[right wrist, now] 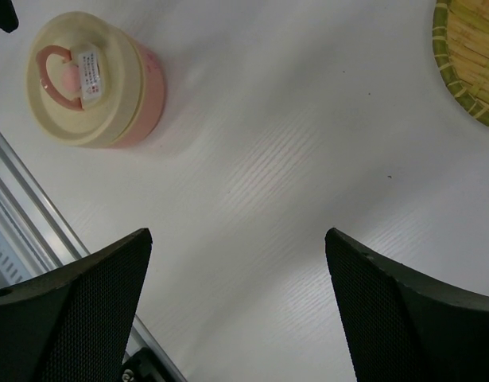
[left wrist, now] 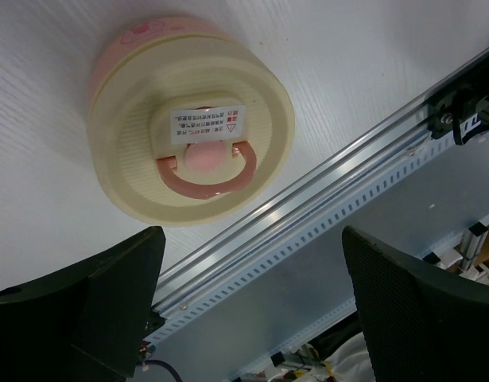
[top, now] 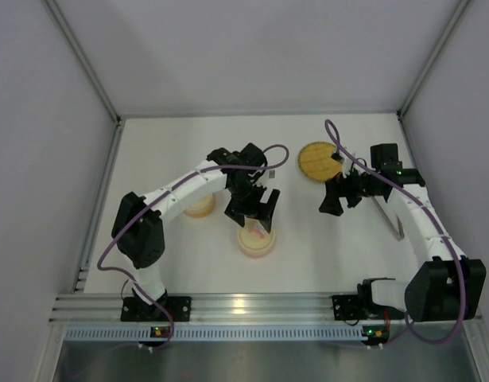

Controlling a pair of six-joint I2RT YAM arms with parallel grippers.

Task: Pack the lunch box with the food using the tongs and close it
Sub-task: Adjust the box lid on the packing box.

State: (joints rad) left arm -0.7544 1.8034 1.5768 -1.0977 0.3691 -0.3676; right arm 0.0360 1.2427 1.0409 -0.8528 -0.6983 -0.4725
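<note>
Hovering spread and empty just above the round pink lunch box (left wrist: pixel 109 60), cream lid (left wrist: pixel 133 159) on, your left gripper (top: pixel 253 213) should rise straight, clear of the pink ring handle (left wrist: pixel 228 179); your right gripper (right wrist: pixel 236 235), also spread, hangs near the slim silver metal tongs (top: pixel 387 215) on its right.

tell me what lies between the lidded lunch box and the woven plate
Nothing: the right wrist view shows only bare white table between the lunch box and the woven plate.
</note>
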